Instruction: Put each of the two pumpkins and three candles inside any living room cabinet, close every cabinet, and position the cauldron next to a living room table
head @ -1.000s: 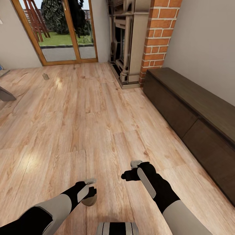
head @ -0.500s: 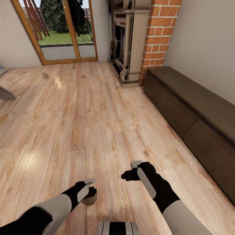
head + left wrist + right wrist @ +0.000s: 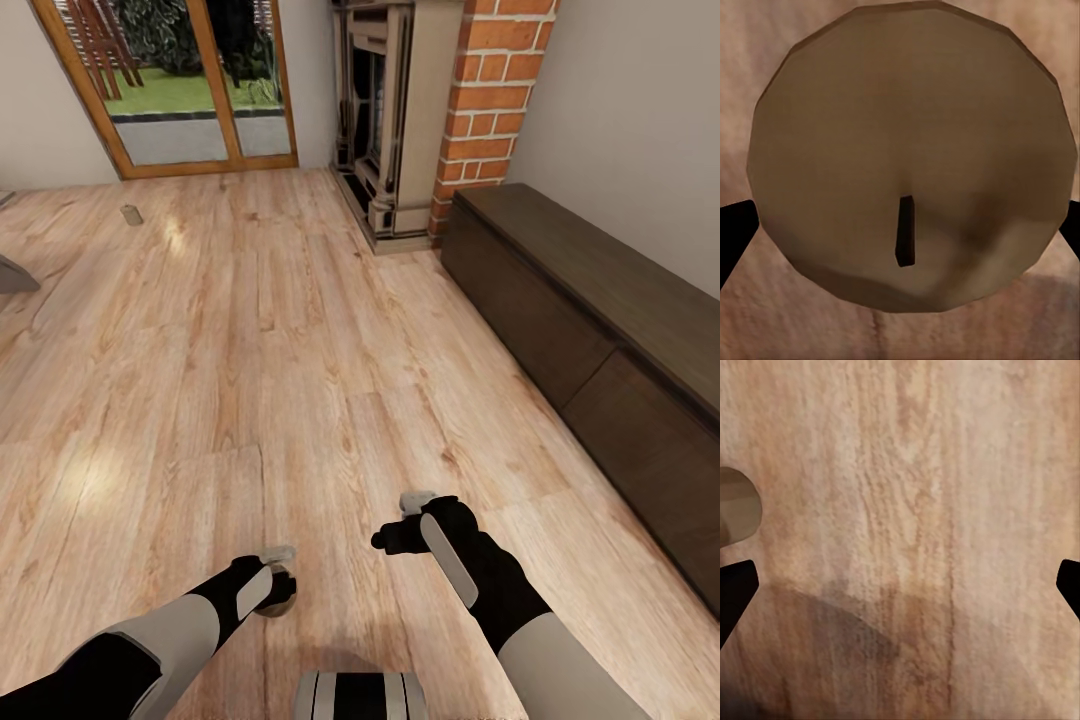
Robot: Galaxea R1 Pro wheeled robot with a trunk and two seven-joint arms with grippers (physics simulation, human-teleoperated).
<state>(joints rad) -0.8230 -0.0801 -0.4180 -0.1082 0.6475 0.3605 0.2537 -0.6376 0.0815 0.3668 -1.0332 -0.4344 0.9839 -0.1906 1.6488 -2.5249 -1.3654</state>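
Reaching down to pick up a candle seems to be the step in hand: the left gripper [image 3: 278,585] is open over a stubby beige candle [image 3: 907,157], whose round top and dark wick face the left wrist camera with a dark fingertip showing at each side of it. Low in front of the trunk, on the wooden floor [image 3: 250,350], the candle stands close to the body, which is lowering to bring the gripper down to it. The left arm reaches forward and slightly inward, forearm angled down, wrist bent so the fingers point at the floor. The right gripper [image 3: 392,538] hangs beside it, jaws apart and holding nothing; its wrist camera looks down on bare boards between two widely spaced fingertips, with an edge of the candle at one side. That arm is folded in a matching posture, elbow out, hand turned inward, likely kept free to pull a drawer. The cabinet [image 3: 590,330], long, low and dark brown, runs along the wall on the robot's right with its fronts shut, so it has yet to be opened for the candle. A second small candle [image 3: 131,214] stands far off on the floor near the glass doors [image 3: 190,90], well apart from everything else.
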